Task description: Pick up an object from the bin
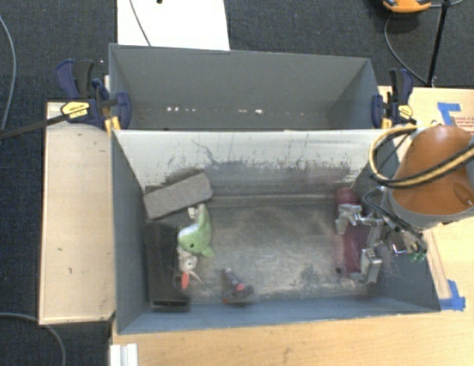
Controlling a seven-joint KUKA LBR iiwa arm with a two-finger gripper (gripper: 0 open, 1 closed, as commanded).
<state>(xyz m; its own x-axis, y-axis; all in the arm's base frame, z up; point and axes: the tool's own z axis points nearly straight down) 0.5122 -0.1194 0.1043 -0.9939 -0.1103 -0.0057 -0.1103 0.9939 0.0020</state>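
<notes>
As the gripper (357,244) hung low inside the grey metal bin (244,90), a long dark-pink object (348,242) stood right against it, one end poking out beyond the gripper toward the back wall. Whether the gripper was parted or clamped on that object could not be told, since the metal of the tool and the pink body overlapped. The orange wrist cover (435,178) and its looped cables (389,155) sat just behind the gripper and above the bin's edge. That suggested the arm had to lean in over the side wall because the pink object lay close to it.

The choice of target looked sensible. Nothing else lay beside the gripper, and a bare stretch of scuffed floor separated it from everything else, so the pink piece could probably be lifted without snagging a neighbour. Well apart from the gripper, crowded along the opposite wall, were a grey block (178,195), a green soft toy (196,235) just below it, and a black box (164,269) touching the toy's side. A small dark item with a red tip (237,287) lay alone between that cluster and the gripper, nearer the cluster. Packed so tightly against the wall, those things would likely have been harder to single out.
</notes>
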